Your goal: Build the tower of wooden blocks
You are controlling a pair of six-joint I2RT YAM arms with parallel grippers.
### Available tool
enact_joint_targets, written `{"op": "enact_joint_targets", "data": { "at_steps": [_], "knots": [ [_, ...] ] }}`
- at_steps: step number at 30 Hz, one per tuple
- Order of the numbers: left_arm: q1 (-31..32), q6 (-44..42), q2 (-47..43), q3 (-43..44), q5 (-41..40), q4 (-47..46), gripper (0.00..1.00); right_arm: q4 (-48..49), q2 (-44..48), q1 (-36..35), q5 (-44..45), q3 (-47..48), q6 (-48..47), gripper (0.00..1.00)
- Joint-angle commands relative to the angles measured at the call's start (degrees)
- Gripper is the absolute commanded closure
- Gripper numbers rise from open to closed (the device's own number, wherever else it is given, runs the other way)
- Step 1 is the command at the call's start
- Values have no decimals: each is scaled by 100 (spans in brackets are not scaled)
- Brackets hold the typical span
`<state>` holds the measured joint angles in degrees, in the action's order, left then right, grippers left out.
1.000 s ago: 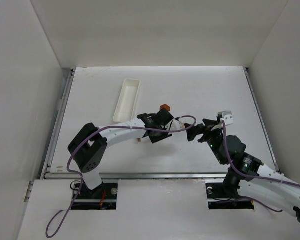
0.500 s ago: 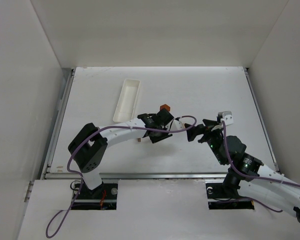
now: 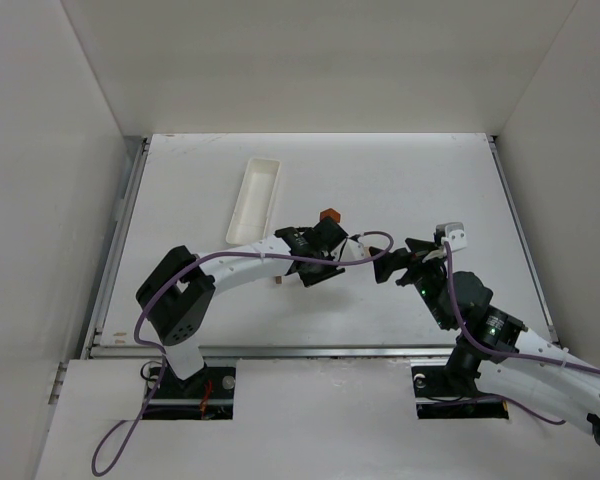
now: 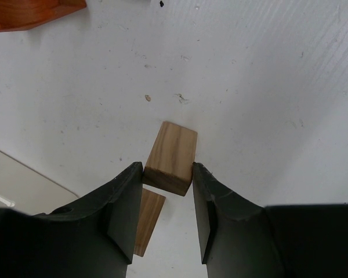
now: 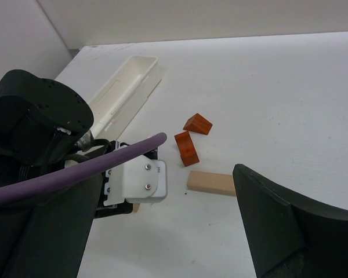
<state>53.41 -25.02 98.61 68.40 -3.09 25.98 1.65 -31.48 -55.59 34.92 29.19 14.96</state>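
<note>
evidently left gripper [image 4: 168, 171] clamps a tan block [image 4: 173, 147] beside a second block [image 4: 148, 223] for placing; right gripper [image 3: 394, 263] gapes empty.

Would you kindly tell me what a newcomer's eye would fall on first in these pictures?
The left hand draws the eye first: in its wrist view it pinches a tan wooden block between its fingers, a second tan block lying just below. From the right wrist, a far orange-red wedge and a near orange-red arch block stand out beside a flat tan plank, with the long white tray behind them to the left.
</note>
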Motion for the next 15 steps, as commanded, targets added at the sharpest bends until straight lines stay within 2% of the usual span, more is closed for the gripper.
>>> {"op": "enact_joint_targets", "data": {
  "at_steps": [1,10,15],
  "knots": [
    [38,-65,62,165,37,136,66,310,55,-22,-20,52,7,0],
    [38,-65,62,112,37,136,54,310,55,-22,-72,52,7,0],
    [38,-65,9,112,37,136,52,257,55,-22,-73,52,7,0]
  ]
}}
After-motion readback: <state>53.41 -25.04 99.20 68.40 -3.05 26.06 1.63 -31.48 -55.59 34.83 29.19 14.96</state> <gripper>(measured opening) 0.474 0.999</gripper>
